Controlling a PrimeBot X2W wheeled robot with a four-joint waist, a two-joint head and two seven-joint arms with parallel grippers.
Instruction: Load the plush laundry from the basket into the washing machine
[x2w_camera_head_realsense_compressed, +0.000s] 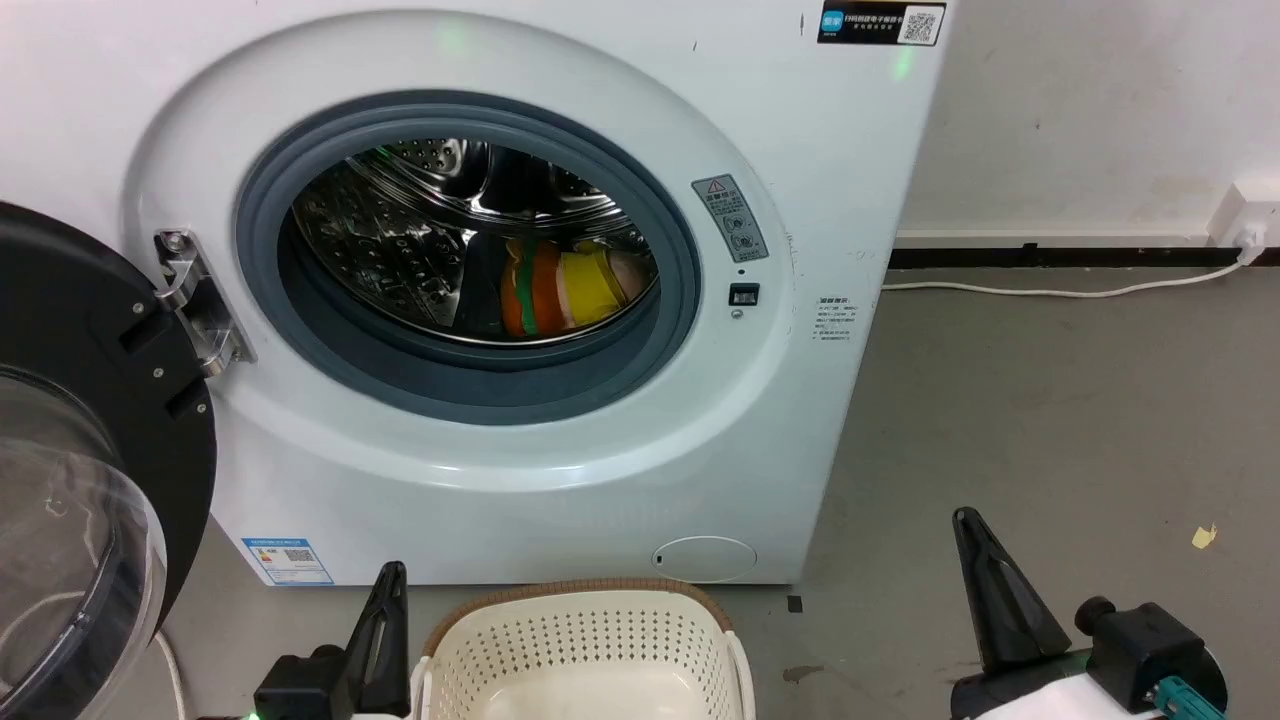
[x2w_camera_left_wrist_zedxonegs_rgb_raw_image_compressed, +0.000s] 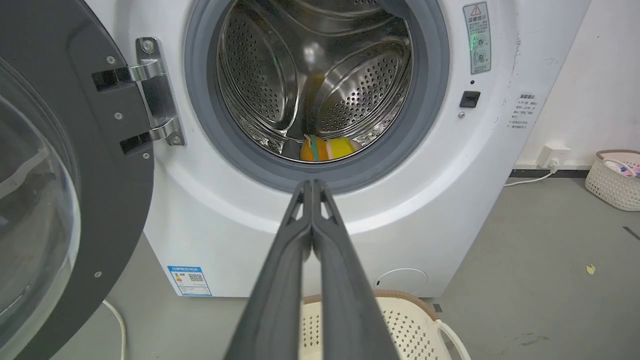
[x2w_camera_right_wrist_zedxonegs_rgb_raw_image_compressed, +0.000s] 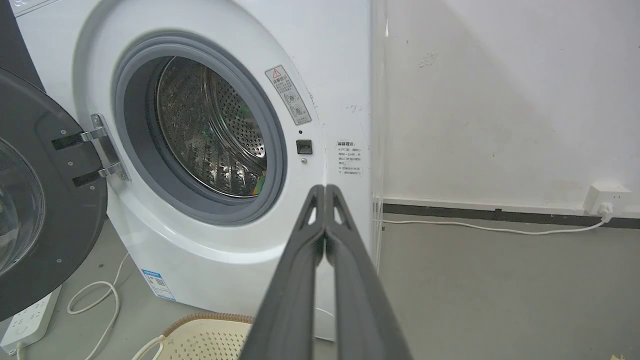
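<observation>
The left claw (x2w_camera_left_wrist_zedxonegs_rgb_raw_image_compressed: 312, 187) and right claw (x2w_camera_right_wrist_zedxonegs_rgb_raw_image_compressed: 325, 190) each have both fingers pressed together, gripping nothing, aimed at the washing machine (x2w_camera_head_realsense_compressed: 500, 480); the basket (x2w_camera_head_realsense_compressed: 580, 598) sits on the floor between them, just before the machine. The plush laundry (x2w_camera_head_realsense_compressed: 560, 285) lies low inside the steel drum; the door (x2w_camera_head_realsense_compressed: 100, 400) stands open. Likely risk: an arm reaching for the door could knock the basket.
</observation>
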